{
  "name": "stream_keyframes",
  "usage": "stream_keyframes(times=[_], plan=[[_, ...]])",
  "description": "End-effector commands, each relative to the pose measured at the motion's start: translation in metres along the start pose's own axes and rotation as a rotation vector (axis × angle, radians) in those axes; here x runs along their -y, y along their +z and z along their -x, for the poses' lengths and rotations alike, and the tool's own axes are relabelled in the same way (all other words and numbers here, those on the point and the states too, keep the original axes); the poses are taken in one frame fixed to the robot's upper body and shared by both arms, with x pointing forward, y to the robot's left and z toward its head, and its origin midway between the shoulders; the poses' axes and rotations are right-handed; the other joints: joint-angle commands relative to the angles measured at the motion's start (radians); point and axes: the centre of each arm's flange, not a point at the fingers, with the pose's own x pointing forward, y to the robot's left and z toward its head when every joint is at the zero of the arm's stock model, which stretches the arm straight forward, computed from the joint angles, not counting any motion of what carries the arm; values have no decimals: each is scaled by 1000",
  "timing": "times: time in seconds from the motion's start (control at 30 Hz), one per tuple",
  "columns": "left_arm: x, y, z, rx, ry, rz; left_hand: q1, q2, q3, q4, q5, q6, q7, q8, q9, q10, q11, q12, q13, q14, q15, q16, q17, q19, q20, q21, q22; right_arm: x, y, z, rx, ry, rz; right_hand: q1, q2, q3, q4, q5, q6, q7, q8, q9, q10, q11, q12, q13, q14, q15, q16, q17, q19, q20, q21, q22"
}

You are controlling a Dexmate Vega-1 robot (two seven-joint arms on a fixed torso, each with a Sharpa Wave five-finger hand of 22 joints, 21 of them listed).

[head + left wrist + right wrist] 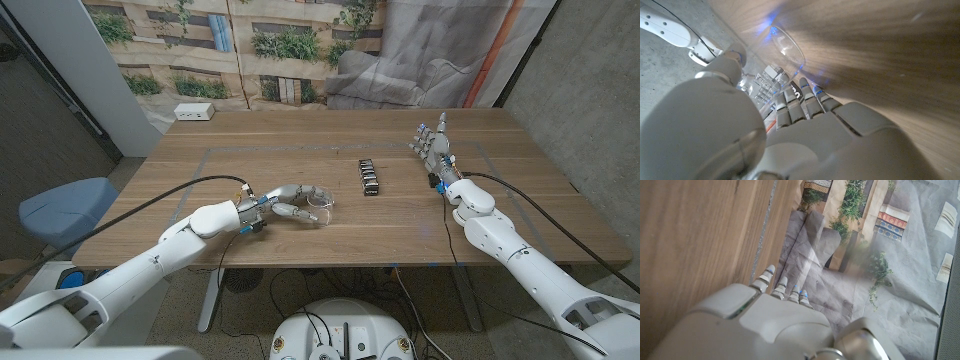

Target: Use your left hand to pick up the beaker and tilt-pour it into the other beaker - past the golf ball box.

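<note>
Wooden table (300,140): left hand (290,203) wraps beaker (320,205), arm low; right hand (433,145) upright, fingers spread, empty.

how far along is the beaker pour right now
Early stage. Done: the left hand has reached the clear beaker, its fingers around the glass in the left wrist view. In hand: securing the grip; whether it is lifted is unclear. Left: carrying it past the dark box and tilting to pour. I cannot make out a second beaker. The right hand holds nothing.
</note>
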Motion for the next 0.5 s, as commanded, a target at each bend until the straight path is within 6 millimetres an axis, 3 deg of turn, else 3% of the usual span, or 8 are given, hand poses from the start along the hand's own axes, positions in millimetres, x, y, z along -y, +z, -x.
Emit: stream_keyframes(times=[0.03,0.1,0.33,0.5], plan=[[8,-2,0,-9,88,13,17,4,-14,2,4,18,0,12,6,44,-16,8,7,19,-117,8,5,25,-24,8,4,0,0,0,-1,-1,0,2,90,-6,1,5,-7,-1,6,2,-4,0,6,5,-4,-17,3,1,-3,5,7,4],[9,-2,-1,-8,90,16,31,12,-38,4,5,59,-8,37,6,89,-33,20,18,46,-128,14,6,46,-23,5,4,0,0,0,-1,-1,0,2,90,-6,1,5,-6,-1,6,2,-4,-1,6,5,-5,-18,3,1,-3,5,7,4],[8,-3,-2,-4,126,14,69,43,-92,7,6,157,-31,95,6,192,-35,52,49,138,-170,43,12,111,-49,7,5,0,0,0,-1,-1,0,2,90,-6,1,5,-7,-2,5,2,-4,-2,6,5,-4,-20,3,1,-3,5,7,5],[2,-1,-3,3,149,23,82,61,-110,9,7,170,-44,108,7,222,-45,61,63,154,-179,50,17,132,-65,7,5,0,0,0,-1,-1,0,3,90,-6,1,6,-7,-1,5,2,-4,-2,6,5,-4,-18,3,1,-3,6,7,4]])
